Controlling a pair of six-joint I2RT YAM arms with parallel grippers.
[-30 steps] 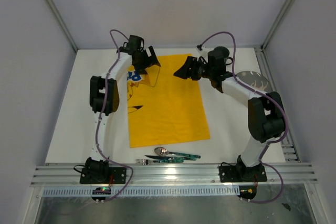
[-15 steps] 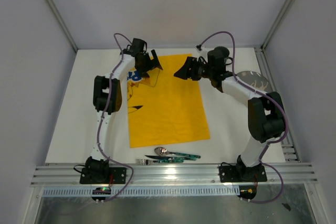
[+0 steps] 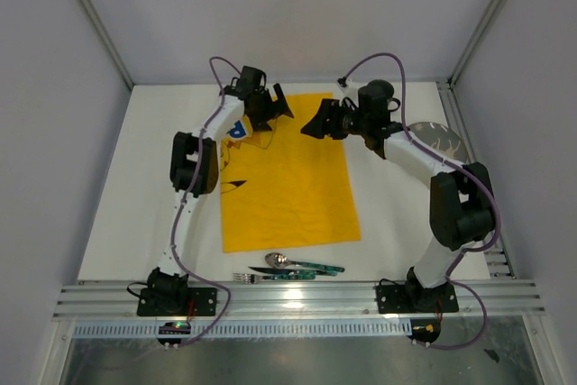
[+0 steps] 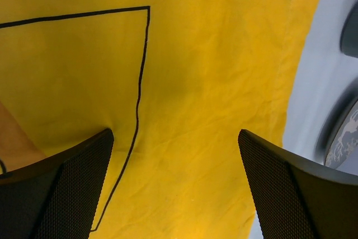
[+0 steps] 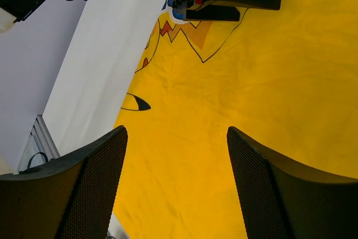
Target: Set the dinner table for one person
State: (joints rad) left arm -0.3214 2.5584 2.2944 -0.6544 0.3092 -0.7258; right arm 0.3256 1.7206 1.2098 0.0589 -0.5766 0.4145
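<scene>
Counter (image 3: pixel 122 209), white, fills the cell under both arms. A yellow cloth (image 3: pixel 288 187) lies mid-counter, a plate (image 3: pixel 442 135) at its right edge. Left claw (image 4: pixel 174 134) and right claw (image 5: pixel 176 130) gape empty over the cloth's far end. Cutlery (image 3: pixel 293 269) lies nearest.

From above, the left gripper (image 3: pixel 276 112) covers the far left corner of the yellow cloth (image 3: pixel 288 178), so the blue print (image 3: pixel 233 131) shows only in part. The right arm (image 3: pixel 410 152) hides part of the grey plate (image 3: pixel 444 137). The cutlery (image 3: pixel 293 267) overlaps and is too small to sort. In the left wrist view the plate (image 4: pixel 341 144) is blurred and cut off at the right edge, and the fingers (image 4: pixel 61 194) run off the bottom.
</scene>
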